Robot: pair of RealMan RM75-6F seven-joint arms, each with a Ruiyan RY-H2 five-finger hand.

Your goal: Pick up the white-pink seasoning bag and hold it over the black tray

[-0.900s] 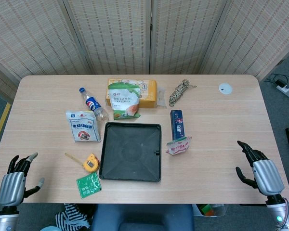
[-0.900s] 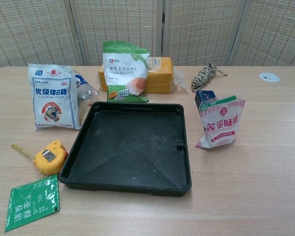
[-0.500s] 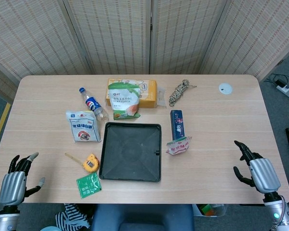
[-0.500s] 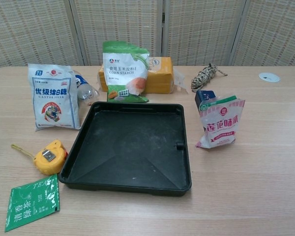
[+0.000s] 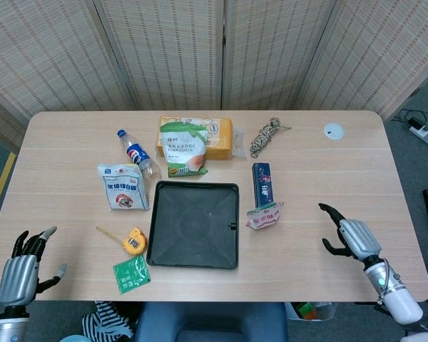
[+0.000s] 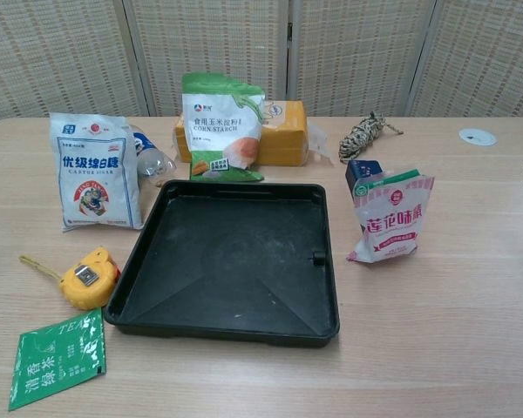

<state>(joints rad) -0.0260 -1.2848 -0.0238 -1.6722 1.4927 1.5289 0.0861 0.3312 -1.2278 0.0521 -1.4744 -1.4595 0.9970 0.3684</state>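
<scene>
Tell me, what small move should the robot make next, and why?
Probably carry the right robot hand further left toward the pink bag. That hand is open, holds nothing and sits well short of the bag, which stands just right of the tray.

Pale matt wood-grain counter (image 5: 321, 171); left of the right robot hand (image 5: 351, 239), matt black plastic tray (image 5: 193, 224), glossy seasoning bag (image 5: 265, 215).

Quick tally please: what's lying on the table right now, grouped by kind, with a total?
Bags and pouches: 4 (white-pink seasoning bag, sugar bag, corn starch bag, green tea sachet)
Boxes: 2 (yellow box, blue carton)
Bottles: 1
Trays: 1 black tray
Tape measures: 1
Rope bundles: 1
White discs: 1
Total: 11
</scene>
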